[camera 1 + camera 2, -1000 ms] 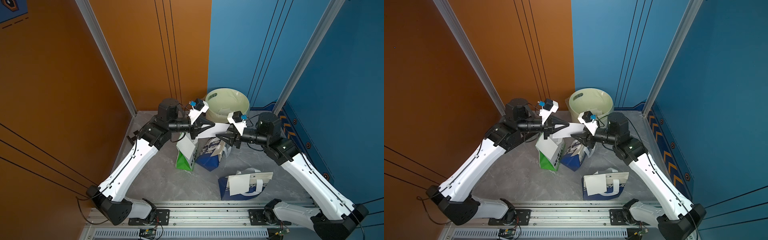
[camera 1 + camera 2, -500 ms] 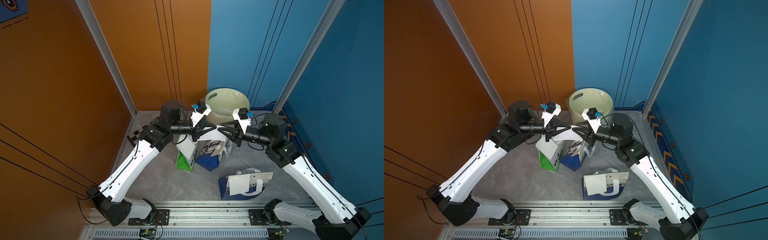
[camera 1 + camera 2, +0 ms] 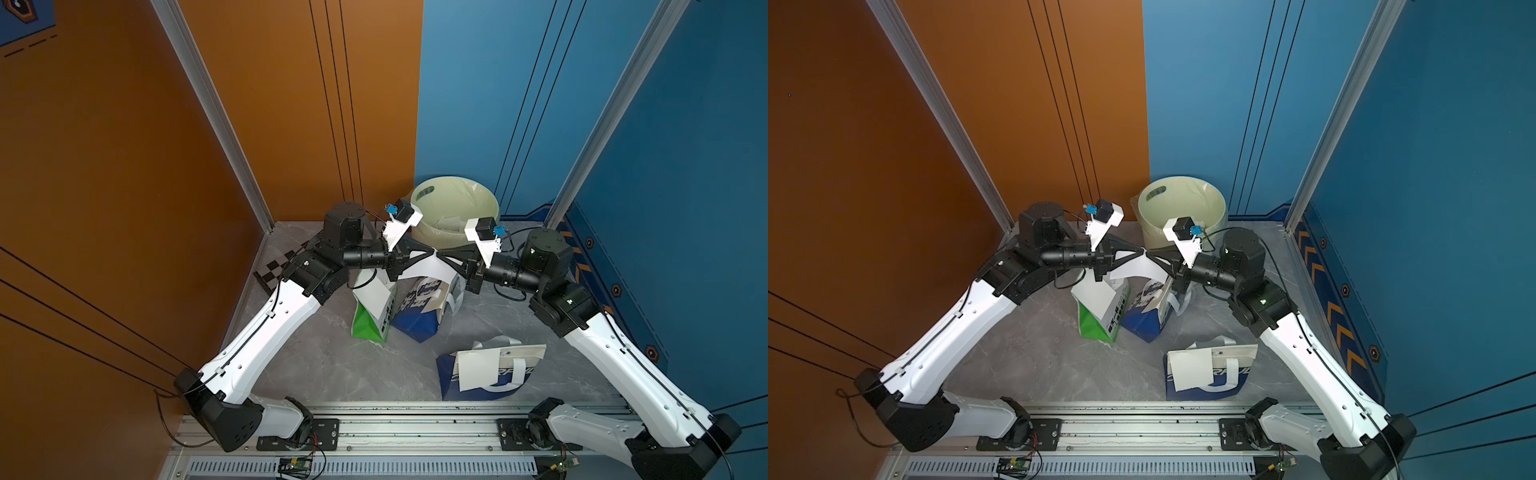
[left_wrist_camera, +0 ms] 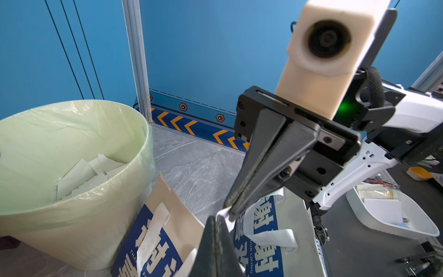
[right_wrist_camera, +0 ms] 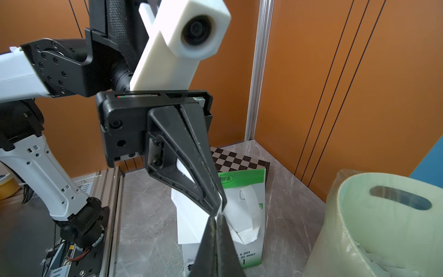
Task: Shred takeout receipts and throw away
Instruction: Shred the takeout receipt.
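Note:
One white takeout receipt hangs between my two grippers, above the paper bags. In both top views my left gripper and right gripper meet tip to tip, each shut on the slip's top edge. The left wrist view shows the left gripper shut beside the slip. The right gripper is shut likewise in the right wrist view. A second receipt lies on the flat blue bag. A third leans on the green bag.
A pale green lined bin stands at the back, just behind the grippers, with white paper shreds inside. The green-white bag and a blue-white bag stand below the grippers. Another blue bag lies flat near the front rail.
My right gripper has moved up slightly and shut on the free end of the hanging receipt. The left gripper stayed shut and shifted slightly toward the right one.

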{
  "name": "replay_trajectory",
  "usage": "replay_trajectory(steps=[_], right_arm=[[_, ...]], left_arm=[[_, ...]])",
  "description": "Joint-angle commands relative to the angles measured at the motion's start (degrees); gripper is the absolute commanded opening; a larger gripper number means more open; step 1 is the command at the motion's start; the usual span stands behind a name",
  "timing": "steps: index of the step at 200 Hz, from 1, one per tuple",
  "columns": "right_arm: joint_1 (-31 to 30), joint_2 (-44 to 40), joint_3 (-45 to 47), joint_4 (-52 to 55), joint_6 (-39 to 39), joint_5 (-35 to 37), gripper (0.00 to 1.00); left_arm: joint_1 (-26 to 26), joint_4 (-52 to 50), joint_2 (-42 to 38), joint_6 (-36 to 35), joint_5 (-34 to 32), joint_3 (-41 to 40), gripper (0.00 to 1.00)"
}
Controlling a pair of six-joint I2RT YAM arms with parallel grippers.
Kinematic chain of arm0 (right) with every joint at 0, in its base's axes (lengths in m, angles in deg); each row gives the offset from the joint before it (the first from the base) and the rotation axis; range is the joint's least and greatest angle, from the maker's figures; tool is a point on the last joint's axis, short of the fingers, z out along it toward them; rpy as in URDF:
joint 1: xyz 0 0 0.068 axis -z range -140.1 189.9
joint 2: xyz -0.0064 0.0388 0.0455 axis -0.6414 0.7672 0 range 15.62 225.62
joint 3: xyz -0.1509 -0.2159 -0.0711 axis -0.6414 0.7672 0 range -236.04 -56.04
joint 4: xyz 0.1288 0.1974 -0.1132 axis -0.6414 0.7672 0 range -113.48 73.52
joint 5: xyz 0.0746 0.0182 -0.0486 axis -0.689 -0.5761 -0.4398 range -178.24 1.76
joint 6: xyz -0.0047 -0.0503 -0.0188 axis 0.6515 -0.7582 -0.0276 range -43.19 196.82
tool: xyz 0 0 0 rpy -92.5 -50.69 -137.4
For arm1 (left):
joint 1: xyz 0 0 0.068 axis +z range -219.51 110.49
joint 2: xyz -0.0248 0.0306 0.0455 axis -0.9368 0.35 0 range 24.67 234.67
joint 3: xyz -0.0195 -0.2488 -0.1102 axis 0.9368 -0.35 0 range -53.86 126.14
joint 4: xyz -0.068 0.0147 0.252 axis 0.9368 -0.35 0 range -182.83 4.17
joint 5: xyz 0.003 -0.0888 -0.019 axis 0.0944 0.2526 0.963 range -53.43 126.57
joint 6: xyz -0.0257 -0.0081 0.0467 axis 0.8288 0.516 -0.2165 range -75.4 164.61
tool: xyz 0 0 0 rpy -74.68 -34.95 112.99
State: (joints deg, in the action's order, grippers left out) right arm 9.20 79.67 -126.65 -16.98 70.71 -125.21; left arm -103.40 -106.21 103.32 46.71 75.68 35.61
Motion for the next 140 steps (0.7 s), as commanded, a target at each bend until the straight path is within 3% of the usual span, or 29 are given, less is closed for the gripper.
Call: replay_trajectory(steps=[1,39,77,117,140], right_arm=[[-2.62,-3.34,2.16,0.25,-9.39,4.56,0.0],[-8.67,-6.19,4.6,-0.17,-22.27,14.22,0.0],[-13.25,-8.1,5.42,-0.27,-28.75,14.24,0.0],[-13.65,-8.9,4.97,-0.32,-26.95,7.57,0.0],[-11.91,-8.99,5.16,-5.41,-19.79,4.39,0.0]], left_arm=[[0.23,3.07,0.19,11.71,-8.52,-0.84,0.0],[0.67,3.07,-0.9,19.28,-12.44,-3.97,0.0],[1.88,3.07,-1.7,21.97,-17.82,-4.61,0.0],[2.51,3.07,-1.41,22.74,-20.87,-3.67,0.0],[2.87,3.07,-2.2,21.0,-25.79,-3.73,0.0]])
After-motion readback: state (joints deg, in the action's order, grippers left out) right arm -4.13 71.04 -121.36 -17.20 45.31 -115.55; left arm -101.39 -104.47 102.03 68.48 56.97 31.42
